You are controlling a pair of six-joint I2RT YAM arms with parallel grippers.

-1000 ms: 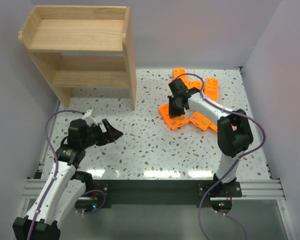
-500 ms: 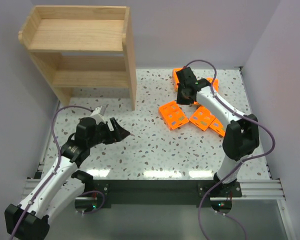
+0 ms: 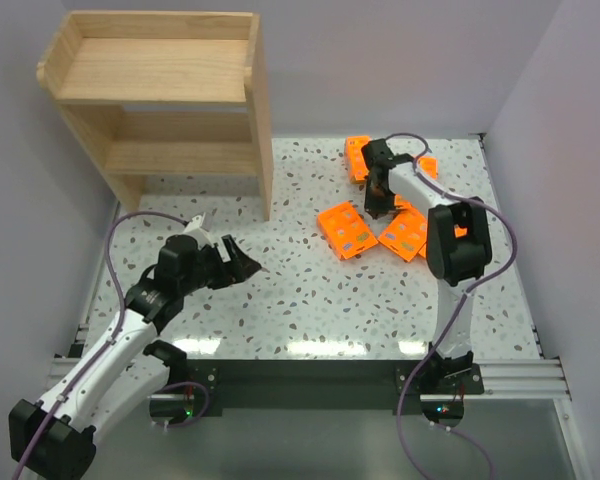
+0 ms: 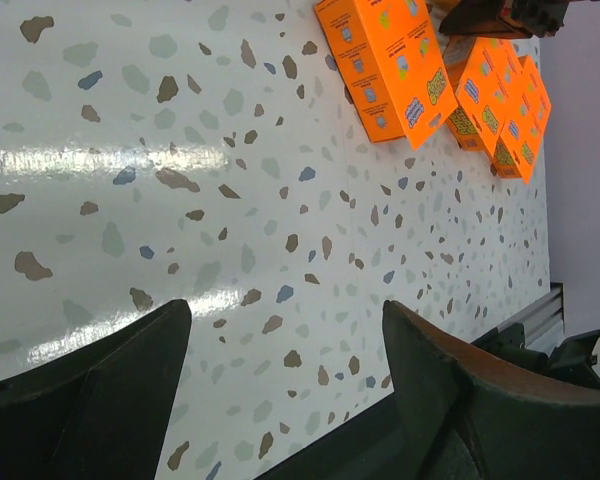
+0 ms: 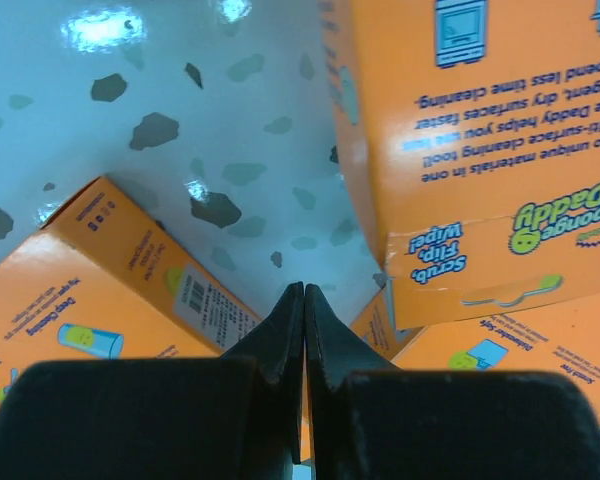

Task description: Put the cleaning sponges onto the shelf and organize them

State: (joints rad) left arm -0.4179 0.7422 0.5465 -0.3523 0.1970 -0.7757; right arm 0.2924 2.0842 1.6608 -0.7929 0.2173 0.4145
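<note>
Sponge packs [image 3: 405, 235] cluster at 2 o'clock on the table [image 3: 290, 300], well apart from the shelf [image 3: 260, 130] at 10. Right gripper [image 3: 377, 207] sits among them, jaws pressed together, apparently on nothing. The outlying pack [image 3: 352, 231] lies at its 8 o'clock, long axis 11-to-5. Left gripper [image 3: 248, 266] gapes empty, farther off.

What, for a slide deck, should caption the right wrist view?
Shut right hand low over the speckled table, its tip among orange sponge packs.
</note>
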